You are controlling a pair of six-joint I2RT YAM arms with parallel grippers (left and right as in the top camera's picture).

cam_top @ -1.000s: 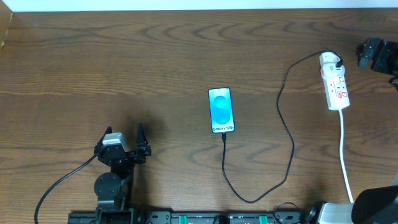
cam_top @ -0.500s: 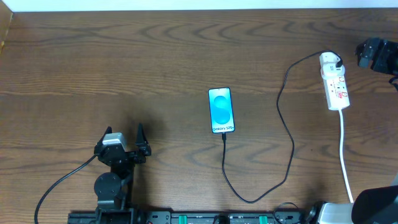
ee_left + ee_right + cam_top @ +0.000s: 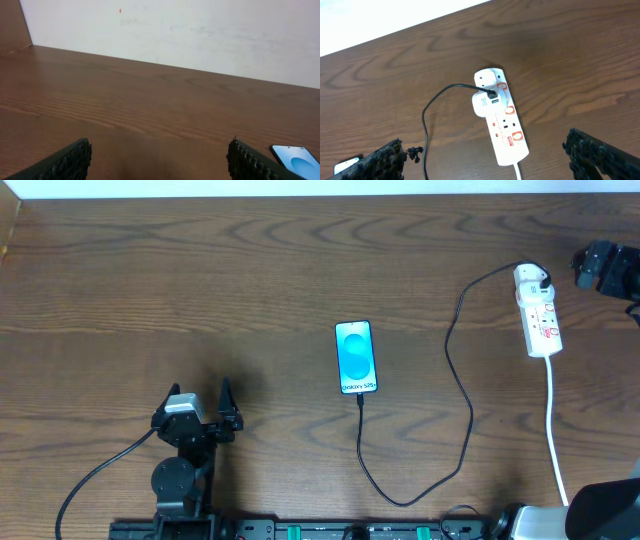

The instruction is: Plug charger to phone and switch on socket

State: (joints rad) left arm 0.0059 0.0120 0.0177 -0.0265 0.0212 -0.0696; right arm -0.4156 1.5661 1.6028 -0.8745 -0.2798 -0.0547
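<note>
The phone (image 3: 357, 357) lies mid-table, blue screen up, and its corner shows in the left wrist view (image 3: 297, 161). The black charger cable (image 3: 461, 390) runs from the phone's near end in a loop to a white plug (image 3: 531, 279) seated in the white socket strip (image 3: 541, 317). The right wrist view shows the strip (image 3: 503, 126), the plug (image 3: 484, 104) and the cable (image 3: 425, 135). My right gripper (image 3: 485, 160) is open, above and beside the strip; only part of the right arm (image 3: 603, 268) shows overhead. My left gripper (image 3: 203, 412) is open and empty at the front left.
The strip's white cord (image 3: 553, 420) runs toward the front right edge. A white wall (image 3: 175, 30) bounds the table's far side. The left arm's black cable (image 3: 95, 475) trails at the front left.
</note>
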